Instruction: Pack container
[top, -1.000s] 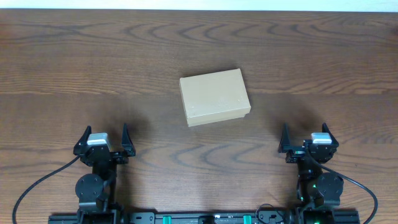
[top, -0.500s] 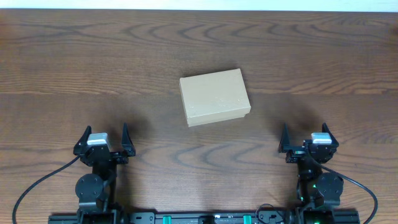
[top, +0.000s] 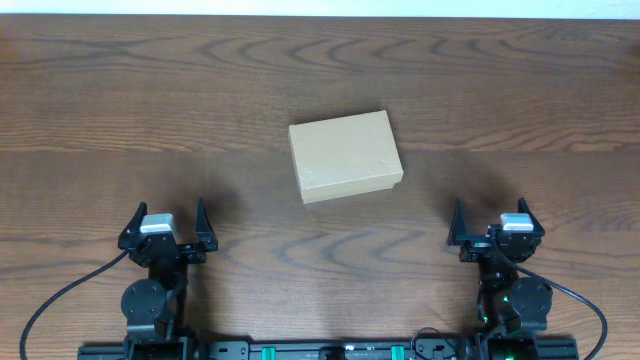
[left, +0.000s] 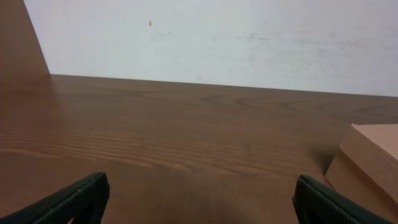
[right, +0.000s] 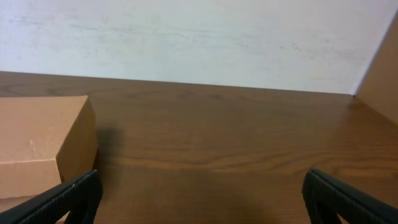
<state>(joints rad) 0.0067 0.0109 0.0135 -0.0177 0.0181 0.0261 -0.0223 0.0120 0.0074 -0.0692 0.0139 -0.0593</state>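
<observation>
The container, a plain tan cardboard box with its lid down, lies in the middle of the wooden table, turned slightly. Its corner shows at the right edge of the left wrist view and its side at the left edge of the right wrist view. My left gripper rests near the front edge at the left, open and empty, well short of the box. At the front right, my right gripper is also open with nothing between its fingers.
Dark brown wood-grain table top all round the box. A pale wall rises behind the table's far edge. Black cables loop from the grippers down the outer sides of the arms.
</observation>
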